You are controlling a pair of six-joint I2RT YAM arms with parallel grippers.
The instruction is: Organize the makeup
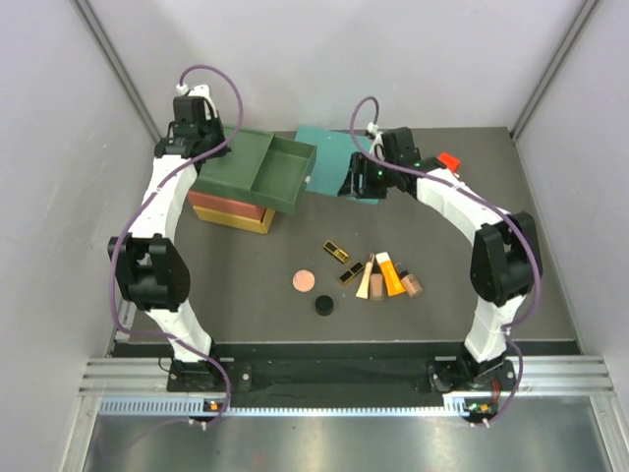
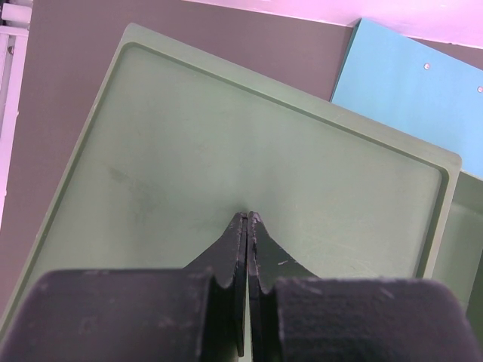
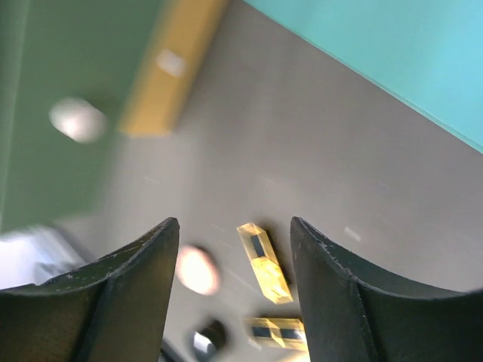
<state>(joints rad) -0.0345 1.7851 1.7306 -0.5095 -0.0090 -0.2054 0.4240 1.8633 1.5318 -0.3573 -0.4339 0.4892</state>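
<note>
Your makeup sits in a loose cluster near the middle of the dark counter (image 1: 246, 295): two black-and-gold cases (image 1: 336, 252), a pink disc (image 1: 303, 282), a small black jar (image 1: 324, 306) and a row of tubes (image 1: 391, 275) lying side by side, touching or nearly so.

Expect all of it to be light, rigid and smooth. The cases look glossy and may slip, so take one across its narrow width near the middle. The disc lies flat and offers little edge. The jar should pinch cleanly across its round body. The tubes may roll, and they are packed closely enough that a finger could nudge a neighbour.

Your right gripper (image 3: 234, 226) is open with nothing between its fingers. It hangs by the near edge of the teal mat (image 1: 329, 147), behind the cluster, and its wrist camera frames a black-and-gold case (image 3: 263, 260) in the gap, well below.

Your left gripper (image 2: 247, 215) is closed on nothing. It rests on top of the green drawer unit, which rests on an orange-and-yellow box (image 1: 231, 211), well apart from the makeup.
</note>
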